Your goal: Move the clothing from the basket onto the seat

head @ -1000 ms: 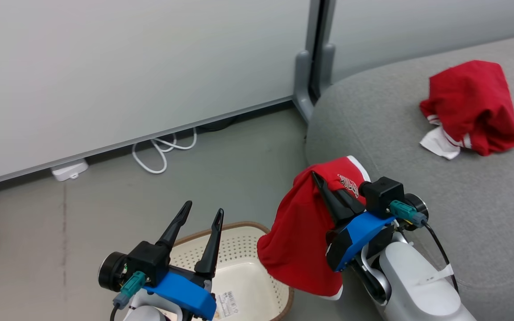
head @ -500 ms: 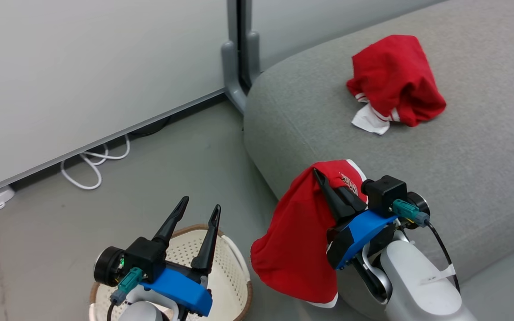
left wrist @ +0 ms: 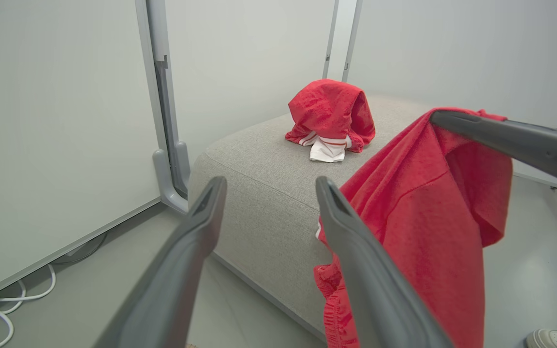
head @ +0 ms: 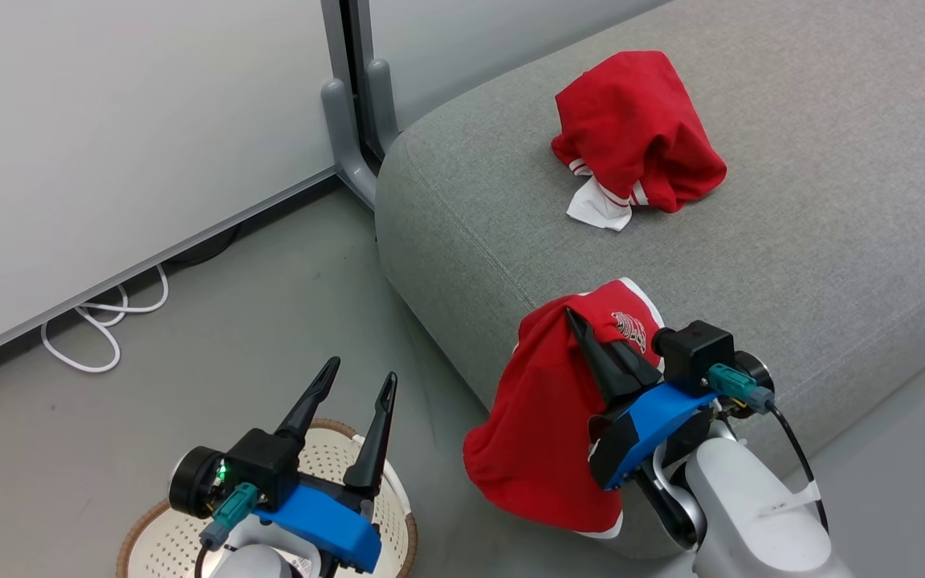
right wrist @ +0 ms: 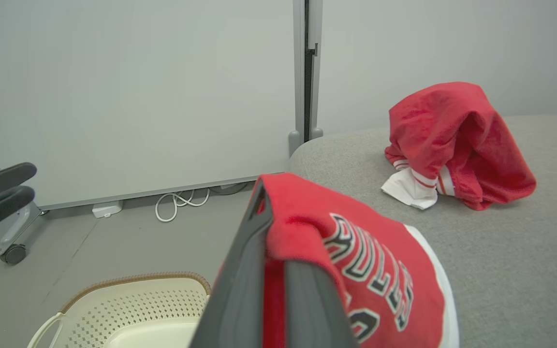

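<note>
Nearest: left end effector (head: 363, 369) sits over the basket (head: 132, 544), fingers spread, nothing between them. The basket stands on the floor (head: 254, 321). It is cut off by the bottom edge of the head view and partly hidden behind the left wrist. Cream perforated wall and brown rim show. The right wrist view catches one white handle low on the left; the basket's near side runs out of frame.

Right end effector (head: 571, 317) is clenched on the jersey (head: 543, 417), a fold pinched at the fingertips. Jersey: bright red, white trim at the hem and along one edge. It hangs limp in a long drape, clear of the basket, at the near edge of the seat (head: 792, 241). The drape covers the seat's side behind it, so contact with the cushion cannot be told. The lettering is too small to read in the head view. The right wrist view gives black, white-outlined "BULLS", with a figure below it cut by the frame edge.

Seat: light grey fabric, rounded corner. It runs out of the head view at top and right.

Farther: second red garment (head: 635, 128) lies on top of the seat, well apart from the jersey. It is crumpled into a hump, with a white, red-striped piece poking out on its near side. Its kind is not readable.

Beyond: grey post (head: 346, 96) at the seat's corner, pale wall panel (head: 109, 120), white cable (head: 101, 329) looped on the floor at the panel's base. Left wrist view, lower right corner: toe of a pale shoe (left wrist: 547, 338), the rest cut off.
</note>
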Tool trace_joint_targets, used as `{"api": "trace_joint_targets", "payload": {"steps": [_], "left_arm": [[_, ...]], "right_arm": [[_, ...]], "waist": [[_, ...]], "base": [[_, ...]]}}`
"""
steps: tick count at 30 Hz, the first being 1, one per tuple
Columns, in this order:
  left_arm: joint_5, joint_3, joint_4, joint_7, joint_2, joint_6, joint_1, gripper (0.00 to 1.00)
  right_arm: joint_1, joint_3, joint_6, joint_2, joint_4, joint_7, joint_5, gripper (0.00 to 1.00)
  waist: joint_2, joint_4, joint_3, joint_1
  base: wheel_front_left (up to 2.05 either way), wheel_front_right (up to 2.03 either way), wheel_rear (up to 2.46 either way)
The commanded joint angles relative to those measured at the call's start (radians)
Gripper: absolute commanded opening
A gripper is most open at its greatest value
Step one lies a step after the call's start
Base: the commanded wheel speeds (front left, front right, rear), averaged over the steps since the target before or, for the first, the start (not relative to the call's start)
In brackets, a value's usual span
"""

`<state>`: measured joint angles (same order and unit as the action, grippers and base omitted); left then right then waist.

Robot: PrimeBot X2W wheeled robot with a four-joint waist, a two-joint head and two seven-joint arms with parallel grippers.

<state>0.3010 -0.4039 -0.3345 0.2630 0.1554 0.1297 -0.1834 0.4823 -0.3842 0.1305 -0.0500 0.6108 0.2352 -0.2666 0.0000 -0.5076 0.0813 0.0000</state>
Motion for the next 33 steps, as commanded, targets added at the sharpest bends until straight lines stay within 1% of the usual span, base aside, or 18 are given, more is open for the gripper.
{"api": "trace_joint_targets", "payload": {"steps": [1,7,11,19,23,27,31,33], "left_arm": [[0.004,-0.002,-0.003,0.003,0.004,0.001,-0.009,1.0],[0.0,-0.011,-0.002,0.003,-0.002,0.001,-0.009,1.0],[-0.003,-0.011,-0.001,0.003,0.004,0.001,-0.013,1.0],[-0.01,-0.009,0.006,0.003,0.009,0.001,-0.02,1.0],[-0.022,-0.004,0.015,0.003,0.019,0.001,-0.037,1.0],[-0.033,-0.005,0.032,0.003,0.032,0.001,-0.064,1.0],[-0.045,-0.012,0.057,0.003,0.058,0.001,-0.103,1.0],[-0.051,-0.02,0.069,0.003,0.075,0.001,-0.126,1.0]], "right_arm": [[-0.014,0.001,0.0,-0.001,0.001,0.005,-0.004,0.0],[-0.016,0.016,0.0,-0.001,-0.001,0.006,0.001,0.0],[-0.016,0.024,0.0,-0.001,-0.003,0.009,0.001,0.0],[0.002,0.026,0.0,-0.001,-0.021,0.007,-0.024,0.0],[0.067,0.064,0.0,-0.001,-0.044,-0.028,-0.027,0.0],[0.176,0.139,0.0,-0.005,-0.072,-0.114,-0.002,0.0],[0.317,0.219,0.0,-0.032,-0.117,-0.189,0.017,0.0],[0.391,0.262,0.0,-0.059,-0.138,-0.221,0.025,0.0]], "waist": [[0.0,-0.002,-0.002,0.0],[0.0,0.006,0.003,0.0],[0.0,0.016,0.012,0.0],[0.0,0.029,0.036,0.0],[0.0,0.036,0.066,0.0],[0.0,0.047,0.116,0.0],[0.0,0.061,0.191,0.0],[0.0,0.072,0.237,0.0]], "base": [[0.0,0.0,0.0],[0.0,0.0,0.0],[0.0,0.0,0.0],[0.0,0.0,0.0],[0.0,0.0,0.0],[0.0,0.0,0.0],[0.0,0.0,0.0],[0.0,0.0,0.0]]}}
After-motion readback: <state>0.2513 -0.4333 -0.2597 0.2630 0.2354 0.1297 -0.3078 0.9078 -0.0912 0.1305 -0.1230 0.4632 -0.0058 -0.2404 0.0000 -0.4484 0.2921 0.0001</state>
